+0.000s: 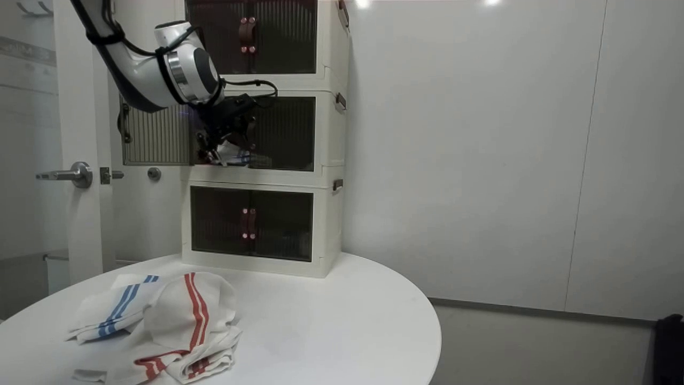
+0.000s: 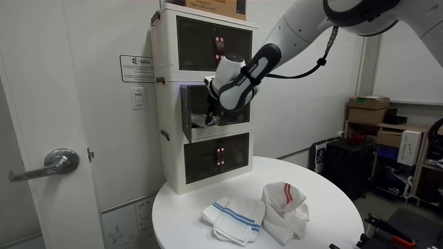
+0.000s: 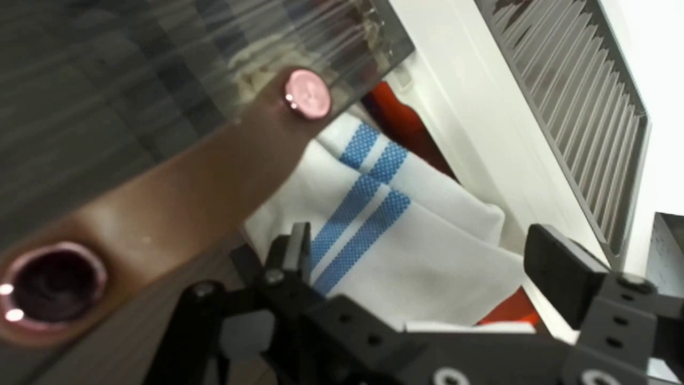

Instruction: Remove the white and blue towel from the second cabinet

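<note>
Where a round white bench (image 1: 342,326) curves along its far edge, a stack of three white cabinets (image 1: 331,230) stands on it, as both exterior views show. A white and black robot arm (image 2: 294,33) reaches above the bench to the middle cabinet (image 1: 334,139). Facing that cabinet, its ribbed left door (image 1: 157,136) is swung wide and its right door (image 1: 288,136) is closed. Toward the bench's near edge, side by side, lie a crumpled white towel with red stripes (image 1: 171,315) and a folded white towel with blue stripes (image 2: 238,214). The task's white and blue towel (image 3: 406,235) lies folded inside the middle cabinet, high above the bench's far edge, at the opening beside the closed door. In the wrist view the black fingers (image 3: 561,272) stand spread far apart, with the towel visible between them; I cannot tell whether either one touches the cloth. A brown handle (image 3: 176,187) on the closed door covers part of the towel in that view. Something red (image 3: 401,115) shows past the towel's edge, and round pink studs (image 3: 309,94) sit on the handle.
</note>
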`<action>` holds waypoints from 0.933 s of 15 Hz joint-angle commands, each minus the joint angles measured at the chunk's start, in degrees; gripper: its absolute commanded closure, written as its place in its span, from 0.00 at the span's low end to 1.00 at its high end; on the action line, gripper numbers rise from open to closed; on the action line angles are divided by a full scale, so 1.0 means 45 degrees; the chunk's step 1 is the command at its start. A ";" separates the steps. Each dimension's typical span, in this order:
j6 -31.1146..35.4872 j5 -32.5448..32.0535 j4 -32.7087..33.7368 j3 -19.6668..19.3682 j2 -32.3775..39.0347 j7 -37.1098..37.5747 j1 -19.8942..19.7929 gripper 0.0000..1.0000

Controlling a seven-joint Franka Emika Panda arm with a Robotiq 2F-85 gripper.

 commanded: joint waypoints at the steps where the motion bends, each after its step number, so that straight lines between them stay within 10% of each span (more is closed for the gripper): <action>1: 0.0426 -0.0275 0.0846 -0.0116 0.0832 0.0309 0.0219 0.00; 14: 0.0449 -0.0564 0.2280 -0.0468 0.1833 0.0158 0.0472 0.89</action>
